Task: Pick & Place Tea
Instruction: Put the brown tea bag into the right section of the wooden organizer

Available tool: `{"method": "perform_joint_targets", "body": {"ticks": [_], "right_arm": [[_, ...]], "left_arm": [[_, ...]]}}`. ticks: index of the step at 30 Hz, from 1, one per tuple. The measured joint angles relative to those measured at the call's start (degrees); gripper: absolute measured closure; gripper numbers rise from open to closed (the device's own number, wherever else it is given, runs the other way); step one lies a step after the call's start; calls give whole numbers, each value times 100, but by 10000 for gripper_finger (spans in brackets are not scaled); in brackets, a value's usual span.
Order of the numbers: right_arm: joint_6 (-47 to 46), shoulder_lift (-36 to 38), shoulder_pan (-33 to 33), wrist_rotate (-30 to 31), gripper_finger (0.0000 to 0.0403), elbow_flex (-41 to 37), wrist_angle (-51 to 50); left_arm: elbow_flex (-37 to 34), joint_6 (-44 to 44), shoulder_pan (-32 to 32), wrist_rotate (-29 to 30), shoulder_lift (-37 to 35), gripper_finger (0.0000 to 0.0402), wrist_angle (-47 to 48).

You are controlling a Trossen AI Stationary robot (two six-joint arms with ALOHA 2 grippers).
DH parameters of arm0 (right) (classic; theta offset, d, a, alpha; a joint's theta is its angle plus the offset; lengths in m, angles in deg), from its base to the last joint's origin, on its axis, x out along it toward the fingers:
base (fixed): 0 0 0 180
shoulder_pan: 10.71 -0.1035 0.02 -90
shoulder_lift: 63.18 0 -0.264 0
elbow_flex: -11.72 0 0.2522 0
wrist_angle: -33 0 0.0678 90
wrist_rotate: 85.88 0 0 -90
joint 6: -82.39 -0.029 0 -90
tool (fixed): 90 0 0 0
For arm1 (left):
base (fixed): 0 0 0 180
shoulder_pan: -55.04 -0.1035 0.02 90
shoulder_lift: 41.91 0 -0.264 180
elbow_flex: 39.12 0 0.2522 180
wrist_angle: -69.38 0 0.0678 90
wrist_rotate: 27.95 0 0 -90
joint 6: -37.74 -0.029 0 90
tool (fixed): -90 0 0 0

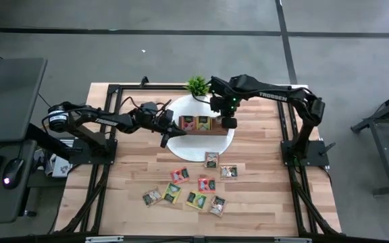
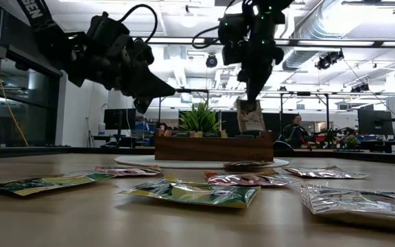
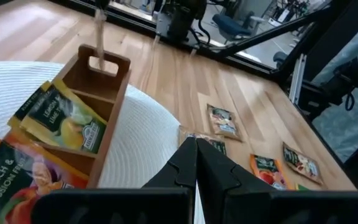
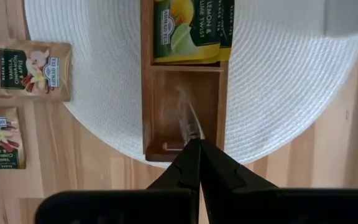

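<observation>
While a beige tea sachet (image 4: 187, 121) hangs edge-down from the right gripper (image 4: 194, 142), pinched at its top between the clenched jaws, it sits just above the wooden tray's (image 4: 146, 93) end compartment. Beside the tray, the left gripper (image 1: 165, 142) hovers clamped on nothing, loose sachets (image 1: 193, 191) well beyond its tips.

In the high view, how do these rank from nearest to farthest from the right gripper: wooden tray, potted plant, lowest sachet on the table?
1. Wooden tray: directly beneath the right gripper, on the white mat.
2. Potted plant: at the mat's far edge.
3. Lowest sachet: in the loose group at the table's near side.
</observation>
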Motion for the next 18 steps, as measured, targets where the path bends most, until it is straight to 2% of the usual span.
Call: {"method": "perform_joint_targets", "body": {"ticks": [7,15,18], "right_arm": [[-207,2,-8,-21,403,-491,412],[-299,2,-7,62,403,-535,540],[-321,2,-7,306,403,-535,579]], "left_arm": [[0,0,0,2,0,401,17],[0,0,0,28,0,401,24],[0,0,0,31,0,401,24]]}}
